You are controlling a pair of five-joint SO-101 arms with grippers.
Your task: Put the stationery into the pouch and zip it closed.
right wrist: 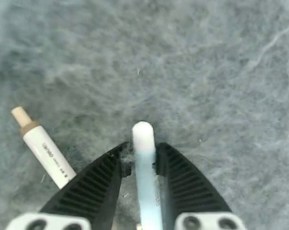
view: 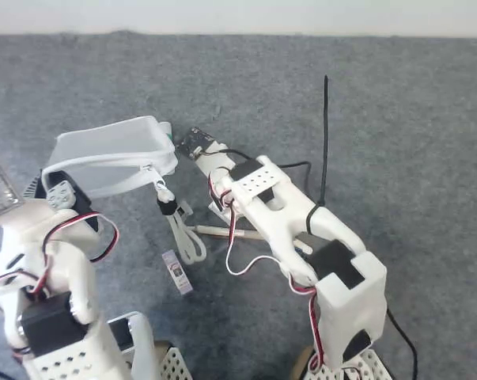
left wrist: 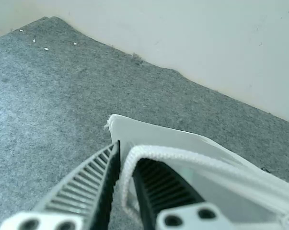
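The pouch (view: 111, 150) is seen as a white, half-translucent bag with a woven white band along its mouth; it rests on the grey carpet (view: 396, 119) in front of the left arm, and a white cord (view: 184, 237) trails from its zip end across the carpet towards the arms. The banded rim is pinched by the left claw (left wrist: 121, 155), whose ribbed fingers are pressed together on it, one on each side of the fabric; the rest of the pouch stretches away beyond the fingertips.

A white pen (right wrist: 144, 139), slim, with a rounded end, is gripped by the right claw (right wrist: 142, 146); the black ribbed fingers are closed against its two sides, and the rounded tip juts out a little past them over the carpet; whether the pen is lifted clear of the carpet cannot be told. A marker (right wrist: 43, 148) with a white barrel and a beige cap lies on the carpet just beside this claw, apart from the fingers and slanted away from the pen.

A small oblong item (view: 177, 271) is seen on the carpet between the two arms, near the looped end of the cord and well apart from the pouch.
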